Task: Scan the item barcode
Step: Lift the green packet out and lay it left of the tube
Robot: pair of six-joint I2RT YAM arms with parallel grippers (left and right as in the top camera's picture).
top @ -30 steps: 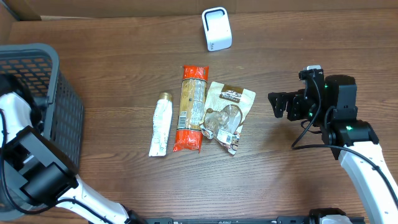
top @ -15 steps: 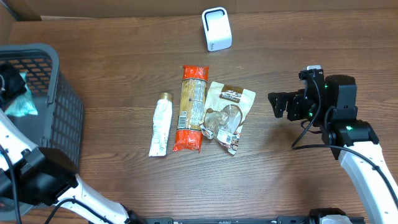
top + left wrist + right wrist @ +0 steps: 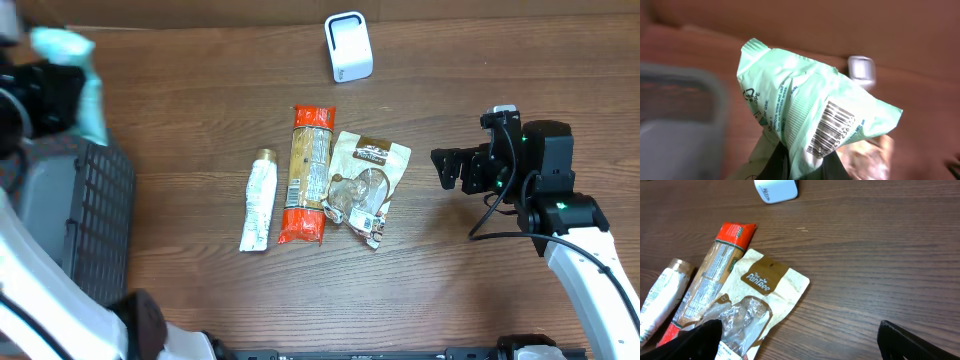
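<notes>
Mint-green packet point(image 3: 810, 115), barcode showing, is pinched in my left gripper point(image 3: 800, 169) at the far left near the basket point(image 3: 95, 210). White scanner point(image 3: 348, 46) sits well to its right on the far side; my right gripper point(image 3: 452, 168) hangs wide, empty.

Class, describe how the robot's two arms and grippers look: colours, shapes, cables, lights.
Both arms have smooth white links joined by boxy black joint housings. The right arm shows small green lights and a thin black cable looping beside it; the right gripper is black. The left arm is blurred here; the left gripper looks black too.
</notes>
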